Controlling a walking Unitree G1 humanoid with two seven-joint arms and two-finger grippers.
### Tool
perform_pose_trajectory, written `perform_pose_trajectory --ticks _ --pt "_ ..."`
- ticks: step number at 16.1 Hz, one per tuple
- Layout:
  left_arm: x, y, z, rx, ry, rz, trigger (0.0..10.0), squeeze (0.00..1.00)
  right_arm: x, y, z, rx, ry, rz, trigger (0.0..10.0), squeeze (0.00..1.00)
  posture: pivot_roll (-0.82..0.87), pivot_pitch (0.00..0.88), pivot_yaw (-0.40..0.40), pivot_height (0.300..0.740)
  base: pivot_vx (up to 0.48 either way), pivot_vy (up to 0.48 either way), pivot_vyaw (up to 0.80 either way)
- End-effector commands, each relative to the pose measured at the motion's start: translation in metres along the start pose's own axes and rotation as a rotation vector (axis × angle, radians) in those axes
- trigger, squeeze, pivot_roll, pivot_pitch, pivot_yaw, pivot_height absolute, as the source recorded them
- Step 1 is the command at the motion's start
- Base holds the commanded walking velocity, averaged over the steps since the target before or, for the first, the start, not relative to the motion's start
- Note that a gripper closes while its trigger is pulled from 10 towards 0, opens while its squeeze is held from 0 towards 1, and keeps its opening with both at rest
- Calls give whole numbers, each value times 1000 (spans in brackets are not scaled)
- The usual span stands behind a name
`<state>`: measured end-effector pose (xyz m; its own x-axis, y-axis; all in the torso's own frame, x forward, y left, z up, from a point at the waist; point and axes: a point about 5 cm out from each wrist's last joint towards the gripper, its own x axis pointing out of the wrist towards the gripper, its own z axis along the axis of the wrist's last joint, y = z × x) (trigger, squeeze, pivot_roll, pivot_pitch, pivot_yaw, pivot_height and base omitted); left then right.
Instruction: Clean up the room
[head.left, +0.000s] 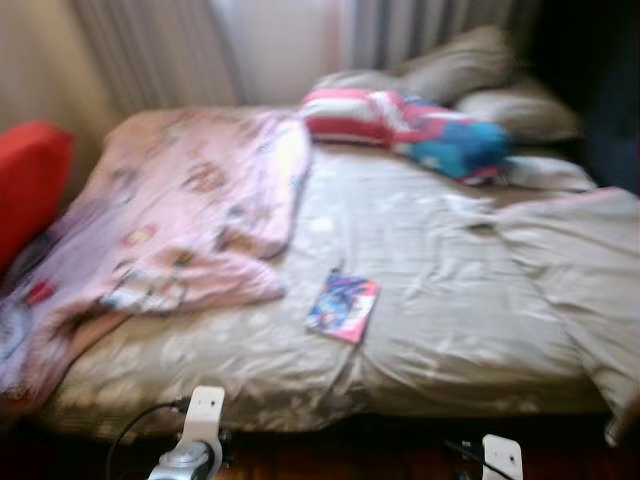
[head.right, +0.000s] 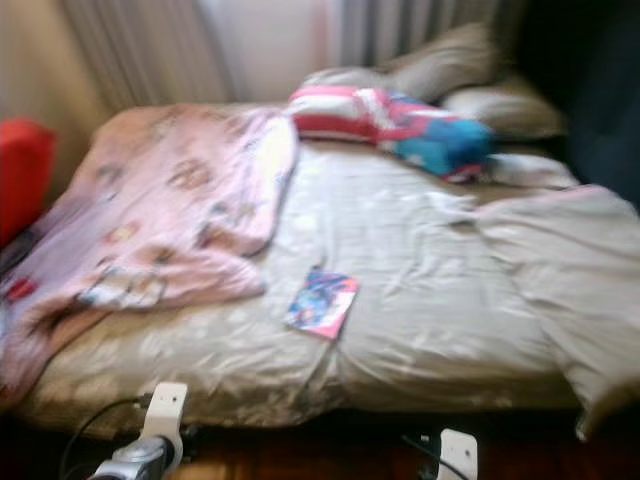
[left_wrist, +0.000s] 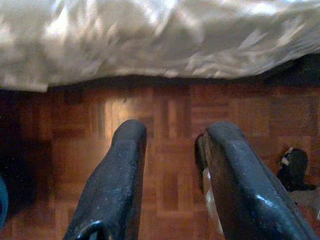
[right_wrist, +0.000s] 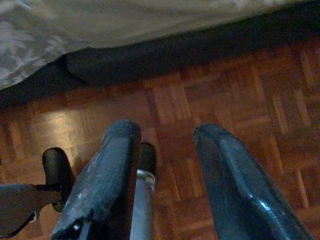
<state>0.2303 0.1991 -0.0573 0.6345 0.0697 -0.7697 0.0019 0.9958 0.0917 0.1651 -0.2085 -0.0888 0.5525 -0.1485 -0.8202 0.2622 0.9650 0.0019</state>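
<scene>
Bed ahead, both grippers low over the floor

Blurred throughout, so the cover of the small colourful book (head.left: 342, 307) cannot be read. Lying flat on the grey bed sheet (head.left: 450, 300), near the foot edge, just beside the rumpled pink blanket (head.left: 190, 210). Striped and blue bundle (head.left: 420, 128) up by the pillows (head.left: 470, 65); red cushion (head.left: 28, 180) cut off at the left edge. Left gripper (left_wrist: 170, 165) fingers parted, empty, over parquet floor (left_wrist: 170, 115) below the bed's edge. Right gripper (right_wrist: 165, 160) likewise spread, empty. Book well apart from both, up on the mattress.
</scene>
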Motion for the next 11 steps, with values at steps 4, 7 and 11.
perform_pose_trajectory --ticks 4,7,11 --pt "0 1 -2 -5 26 13 10000 0 1 2 5 -7 -24 3 10000 0 62 60 40 740 0 0 800" --pt "0 -3 -1 -8 21 9 10000 0 0 3 4 -4 -25 3 10000 0 63 60 41 740 0 0 800" --pt "1 -10 2 -10 9 2 10000 0 0 5 4 29 -34 10 10000 0 61 63 43 740 0 0 0"
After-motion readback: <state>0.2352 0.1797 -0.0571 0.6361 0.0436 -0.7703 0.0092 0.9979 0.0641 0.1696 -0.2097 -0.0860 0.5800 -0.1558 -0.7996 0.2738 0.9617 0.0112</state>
